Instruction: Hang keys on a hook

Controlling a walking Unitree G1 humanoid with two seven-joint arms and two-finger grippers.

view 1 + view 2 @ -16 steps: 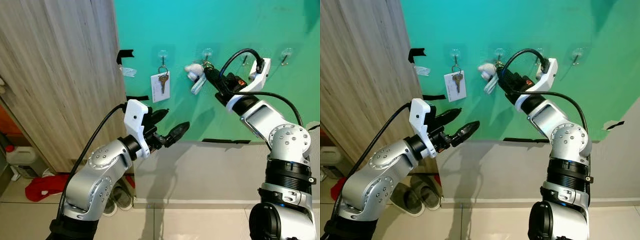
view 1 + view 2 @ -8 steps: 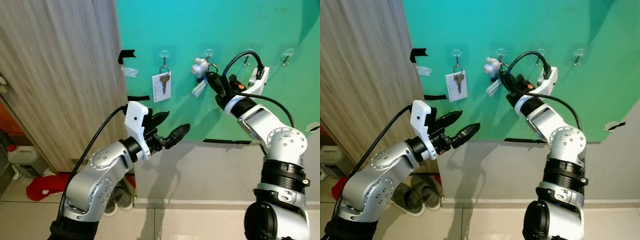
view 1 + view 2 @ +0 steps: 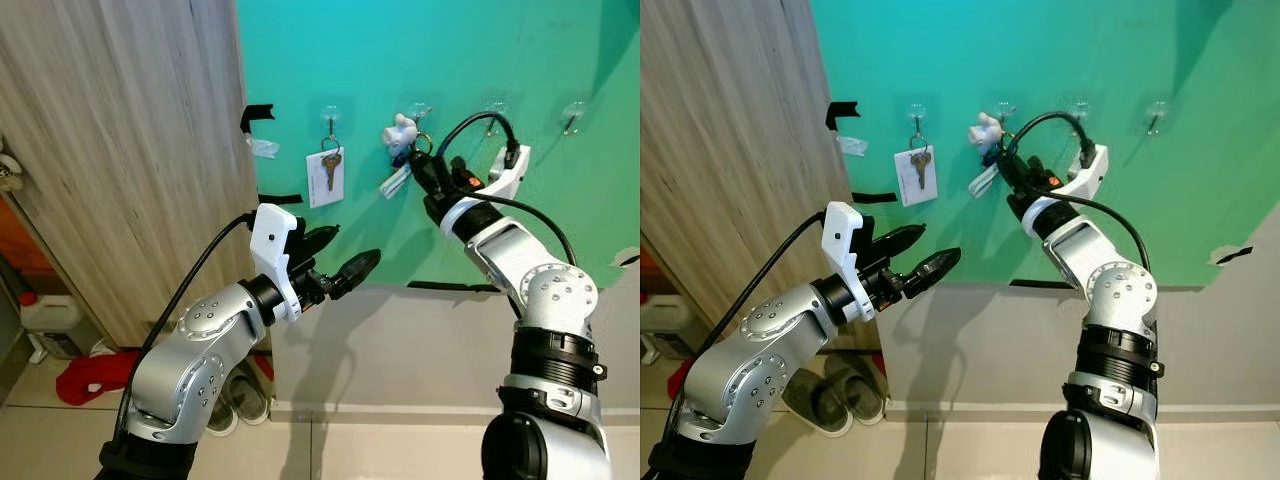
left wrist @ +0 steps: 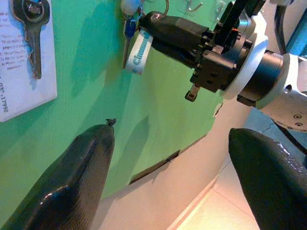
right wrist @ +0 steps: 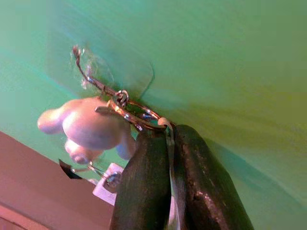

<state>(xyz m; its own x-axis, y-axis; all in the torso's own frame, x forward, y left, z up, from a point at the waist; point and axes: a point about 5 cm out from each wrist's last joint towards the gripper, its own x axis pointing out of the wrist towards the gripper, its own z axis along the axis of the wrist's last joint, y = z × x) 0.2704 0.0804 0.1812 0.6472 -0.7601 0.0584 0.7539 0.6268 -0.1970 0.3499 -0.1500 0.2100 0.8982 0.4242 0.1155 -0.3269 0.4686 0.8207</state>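
My right gripper (image 3: 419, 160) is raised to the green wall and shut on the ring of a key bunch (image 5: 139, 116). A white plush figure (image 3: 399, 131), a blue key and a white tag (image 3: 395, 180) hang from that ring. In the right wrist view the ring lies against the wire of a clear stick-on hook (image 5: 91, 76); I cannot tell whether it is threaded over it. That hook (image 3: 420, 109) is the second in the row. My left gripper (image 3: 350, 247) is held open, lower and to the left, with nothing in it.
On the first hook hangs another key with a white card (image 3: 327, 177). Two more hooks (image 3: 572, 112) lie to the right. A wooden panel (image 3: 120, 150) stands on the left. Shoes (image 3: 235, 395), a red cloth (image 3: 85, 372) and a jug (image 3: 40, 312) lie on the floor.
My right gripper has carried the key bunch down and closer to the wall, bringing its ring to the second hook. The left arm has stayed put. The view shifted slightly.
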